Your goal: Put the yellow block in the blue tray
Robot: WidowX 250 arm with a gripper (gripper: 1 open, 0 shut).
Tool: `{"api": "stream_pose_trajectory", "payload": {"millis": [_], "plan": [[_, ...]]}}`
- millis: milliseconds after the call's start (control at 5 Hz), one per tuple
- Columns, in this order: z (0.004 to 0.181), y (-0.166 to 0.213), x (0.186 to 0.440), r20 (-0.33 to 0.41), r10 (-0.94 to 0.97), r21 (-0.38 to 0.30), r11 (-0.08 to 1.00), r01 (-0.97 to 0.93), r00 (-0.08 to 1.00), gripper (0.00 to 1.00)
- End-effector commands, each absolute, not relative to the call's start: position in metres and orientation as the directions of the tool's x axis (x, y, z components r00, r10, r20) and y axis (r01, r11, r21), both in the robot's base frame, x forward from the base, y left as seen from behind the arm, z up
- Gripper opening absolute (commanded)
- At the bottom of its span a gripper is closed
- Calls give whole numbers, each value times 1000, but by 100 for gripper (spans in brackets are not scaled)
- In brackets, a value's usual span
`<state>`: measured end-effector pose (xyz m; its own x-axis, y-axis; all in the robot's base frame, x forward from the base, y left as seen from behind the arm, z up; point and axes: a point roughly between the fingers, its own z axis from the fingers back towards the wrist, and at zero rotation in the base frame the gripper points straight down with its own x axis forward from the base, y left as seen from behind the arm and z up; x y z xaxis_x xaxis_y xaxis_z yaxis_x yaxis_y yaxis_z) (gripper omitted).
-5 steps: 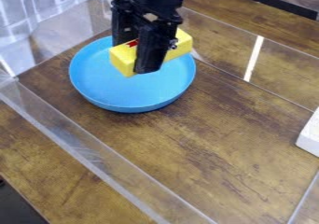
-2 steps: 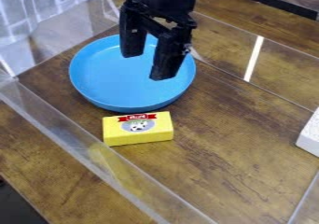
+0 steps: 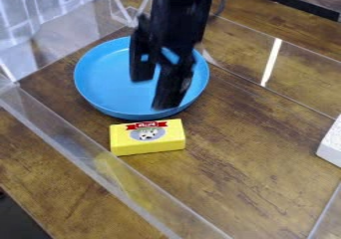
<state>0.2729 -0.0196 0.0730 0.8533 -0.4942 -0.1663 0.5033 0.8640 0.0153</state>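
I see my gripper [image 3: 158, 72], blurred, jaws spread and empty, hiding the blue tray's [image 3: 100, 84] far side; the yellow block [image 3: 148, 136] lies just nearer.

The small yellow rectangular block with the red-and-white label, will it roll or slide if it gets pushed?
The small yellow rectangular block lies flat on the wooden table, so it probably slides, not rolls. Its straight edges suggest it is stiff. It looks light.

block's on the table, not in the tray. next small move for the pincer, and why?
Probably shift the open pincer toward the camera until it is over the yellow block, then descend to grasp it. The block lies flat on the wooden table, just outside the near rim of the blue tray, while the pincer hangs over the tray holding nothing.
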Motion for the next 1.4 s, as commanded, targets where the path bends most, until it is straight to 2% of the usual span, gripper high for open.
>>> {"api": "stream_pose_trajectory", "payload": {"millis": [0,400,600,800,1200], "plan": [[67,-23,271,-159,-514,34,851,525,843,100],[34,-43,268,-154,-635,42,761,647,757,100],[42,-47,264,-133,-583,48,804,592,802,100],[39,-51,269,-142,-550,38,828,560,823,0],[36,-50,277,-160,-523,30,845,534,837,0]]}}
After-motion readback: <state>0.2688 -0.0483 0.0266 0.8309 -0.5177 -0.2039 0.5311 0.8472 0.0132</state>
